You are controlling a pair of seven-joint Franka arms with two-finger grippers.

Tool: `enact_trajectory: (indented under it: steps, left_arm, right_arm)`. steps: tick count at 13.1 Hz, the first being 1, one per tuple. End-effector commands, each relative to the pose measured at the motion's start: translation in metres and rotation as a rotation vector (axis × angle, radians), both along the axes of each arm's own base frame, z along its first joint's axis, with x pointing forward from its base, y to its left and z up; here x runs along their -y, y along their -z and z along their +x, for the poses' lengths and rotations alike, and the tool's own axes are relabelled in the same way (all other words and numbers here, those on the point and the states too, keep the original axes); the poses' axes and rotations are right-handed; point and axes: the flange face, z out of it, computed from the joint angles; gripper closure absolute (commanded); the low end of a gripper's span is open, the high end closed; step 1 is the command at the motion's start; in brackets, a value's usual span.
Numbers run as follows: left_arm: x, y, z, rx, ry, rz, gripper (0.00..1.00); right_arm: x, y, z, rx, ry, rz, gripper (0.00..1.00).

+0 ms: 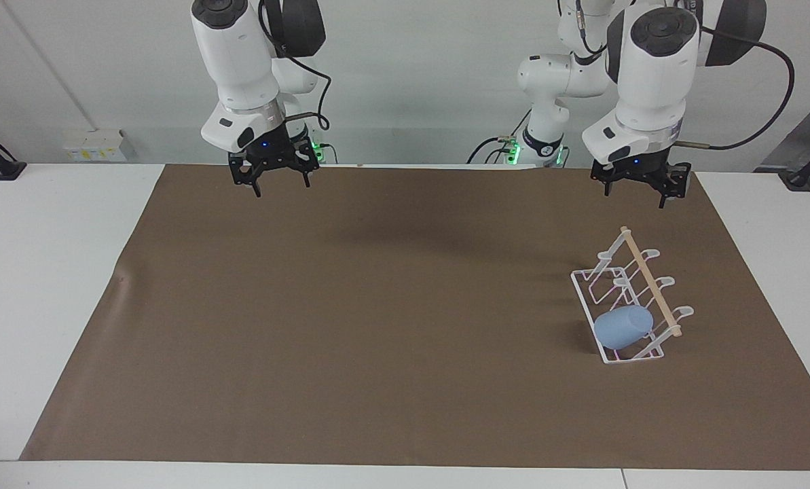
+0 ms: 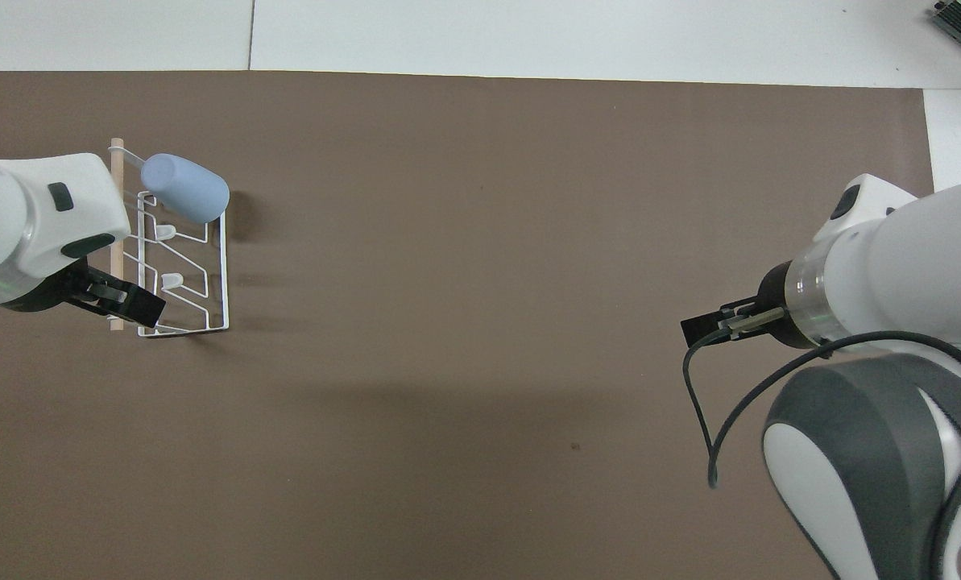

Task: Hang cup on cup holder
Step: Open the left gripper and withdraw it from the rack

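Facing view: light-blue plastic cup hangs on wire cup holder; likely light, rigid, smooth, gripped across its wall. Left gripper and right gripper open, empty.

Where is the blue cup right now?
The cup sits tilted on a prong of the cup holder, at the end farthest from the robots, toward the left arm's end of the table.

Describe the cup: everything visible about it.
The cup is a small light-blue tumbler with no handle, smooth and matte, plastic by its look, narrowing toward its base. It hangs tilted on a prong of the white wire rack, at the rack's end farther from the robots, base pointing up and toward the wooden dowel. Only the rack touches it; neither hand is near.
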Motion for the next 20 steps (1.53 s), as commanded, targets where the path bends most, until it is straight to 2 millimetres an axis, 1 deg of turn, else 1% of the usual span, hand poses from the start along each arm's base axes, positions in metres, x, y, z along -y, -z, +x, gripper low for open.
enact_trajectory:
  steps: [1,3,6,8,9,10,11,13,15,16,18,20]
  left_arm:
    - [-0.025,-0.015,-0.005,-0.016,-0.182,-0.113,0.0]
    - [-0.026,-0.032,-0.004,0.021,-0.189,-0.119,0.0]
    - [-0.029,-0.039,-0.004,0.034,-0.195,-0.123,0.0]
    - [-0.042,-0.049,-0.002,0.056,-0.218,-0.136,0.0]
    - [-0.043,-0.06,0.001,0.082,-0.22,-0.141,0.0]
    - [-0.048,-0.071,0.004,0.103,-0.229,-0.144,0.0]
    - [-0.059,-0.073,0.006,0.096,-0.248,-0.146,0.0]
    - [-0.066,-0.081,0.008,0.08,-0.262,-0.143,0.0]
    - [-0.07,-0.082,0.008,0.067,-0.268,-0.14,0.0]
    - [-0.075,-0.082,0.006,0.059,-0.279,-0.14,0.0]
    - [-0.076,-0.084,0.0,0.061,-0.272,-0.136,0.0]
    - [-0.076,-0.08,-0.002,0.064,-0.273,-0.135,0.0]
  right_arm:
    - [0.002,-0.004,0.0,0.007,-0.017,0.024,0.0]
    - [0.004,-0.004,0.0,0.009,-0.015,0.023,0.0]
    - [0.002,-0.004,0.0,0.012,-0.018,0.023,0.0]
    - [0.01,-0.006,0.007,0.046,0.002,0.03,0.0]
    - [0.011,-0.006,0.007,0.048,0.009,0.031,0.0]
    - [0.013,-0.006,0.007,0.047,0.012,0.031,0.0]
    - [0.013,-0.006,0.007,0.048,0.012,0.031,0.0]
    - [0.016,-0.006,0.008,0.047,0.019,0.033,0.0]
    - [0.018,-0.005,0.01,0.048,0.022,0.035,0.0]
    - [0.018,-0.006,0.01,0.05,0.022,0.035,0.0]
    - [0.019,-0.006,0.01,0.05,0.025,0.035,0.0]
    - [0.019,-0.005,0.01,0.047,0.024,0.035,0.0]
